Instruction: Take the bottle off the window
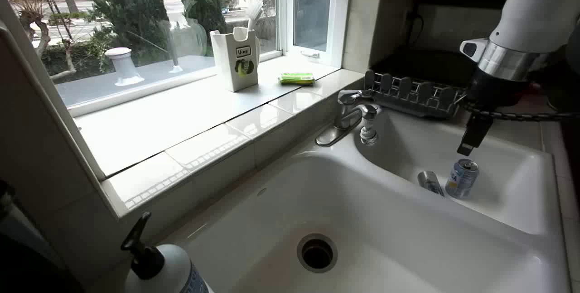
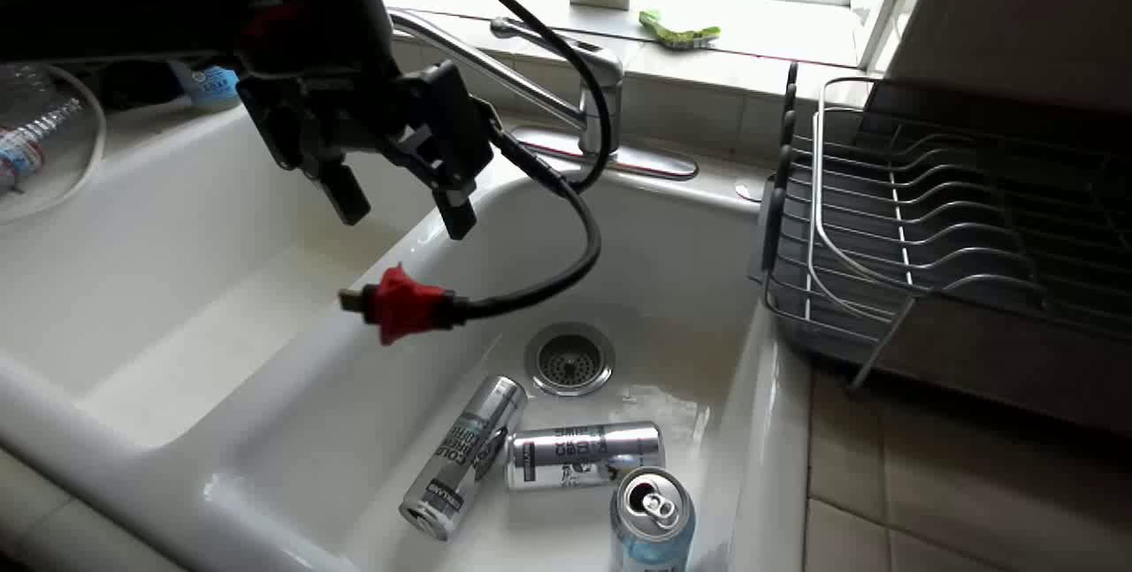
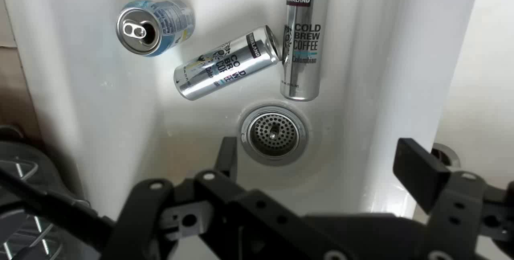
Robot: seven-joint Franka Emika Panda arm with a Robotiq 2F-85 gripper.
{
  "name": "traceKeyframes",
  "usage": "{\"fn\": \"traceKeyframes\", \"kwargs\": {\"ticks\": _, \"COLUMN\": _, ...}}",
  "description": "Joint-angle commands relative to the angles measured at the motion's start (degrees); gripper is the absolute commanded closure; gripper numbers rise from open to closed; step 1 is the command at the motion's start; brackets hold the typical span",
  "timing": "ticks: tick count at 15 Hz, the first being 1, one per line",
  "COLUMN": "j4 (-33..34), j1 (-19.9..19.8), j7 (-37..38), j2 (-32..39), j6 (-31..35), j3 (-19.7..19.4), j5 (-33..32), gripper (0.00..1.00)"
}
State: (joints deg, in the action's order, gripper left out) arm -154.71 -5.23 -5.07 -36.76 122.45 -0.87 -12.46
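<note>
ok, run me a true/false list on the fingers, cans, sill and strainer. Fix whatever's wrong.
1. The fingers are apart and hold nothing. True.
2. All three cans lie on their sides. False: the blue can stands upright; the coffee cans lie down.
3. A jug stands on the sill. True.
4. The packet on the sill is green. True.
5. The fingers are over the sill. False: they are above the sink.
6. A can sits on the strainer. False: the strainer is uncovered.
</note>
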Motion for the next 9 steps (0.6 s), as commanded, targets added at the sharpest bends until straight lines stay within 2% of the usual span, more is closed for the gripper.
{"fn": "traceKeyframes", "kwargs": {"ticks": 1, "j4": 0.1, "j1": 0.5, "j7": 0.3, "j2": 0.0, "j6": -0.2, "j3": -0.4, "j5": -0.3, "gripper": 0.0}}
{"fn": "traceKeyframes", "kwargs": {"ticks": 7, "j4": 0.1, "j1": 0.5, "j7": 0.3, "j2": 0.0, "j6": -0.2, "j3": -0.4, "j5": -0.3, "gripper": 0.0}}
{"fn": "traceKeyframes", "kwargs": {"ticks": 9, "j4": 2.0, "j1": 1.6, "j7": -1.2, "j2": 1.0, "j6": 1.7, "j3": 0.4, "j5": -1.3, "gripper": 0.0}}
